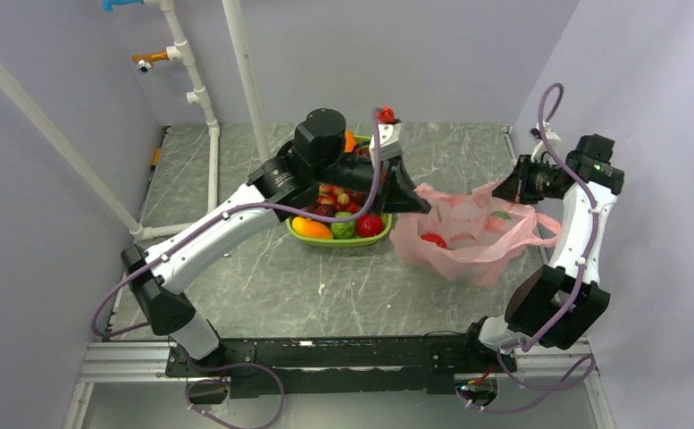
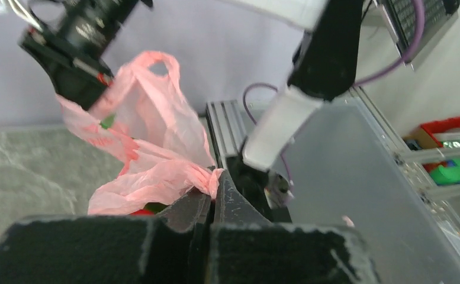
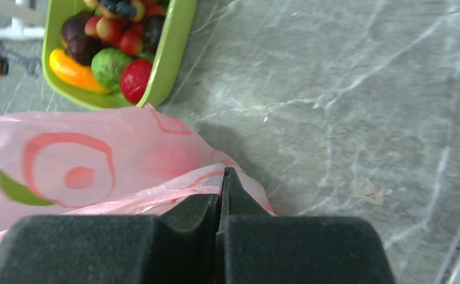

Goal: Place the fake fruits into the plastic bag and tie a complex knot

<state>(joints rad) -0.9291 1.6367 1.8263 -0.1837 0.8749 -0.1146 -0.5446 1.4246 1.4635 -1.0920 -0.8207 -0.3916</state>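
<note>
The plastic bag (image 1: 472, 246) hangs over the grey marbled table (image 1: 325, 295), right of centre, and is held at 2 places. The left gripper (image 2: 212, 188) is closed on a bunched fold of the bag's left rim, with pink film squeezed between its fingers. The right gripper (image 3: 222, 184) is likewise clamped on pink film, at the bag's far right edge. In the left wrist view it holds that side up, so that 1 handle loop (image 2: 161, 64) stands upright. Inside the bag, 1 red fruit (image 1: 433, 239) shows through the film. From the left wrist a bit of green shows next to it, too hidden to name.

Just left of the bag sits a lime-green tray (image 3: 177, 50) holding the other fake fruits (image 3: 112, 65). Along its near side, from left to right, lie an orange-yellow one, a green one and a red one, with dark purple and small red ones behind them. The left arm (image 1: 236, 219) stretches across above the tray and covers part of it from overhead. White pipes (image 1: 202, 98) stand at the far left of the table, well apart from the bag.
</note>
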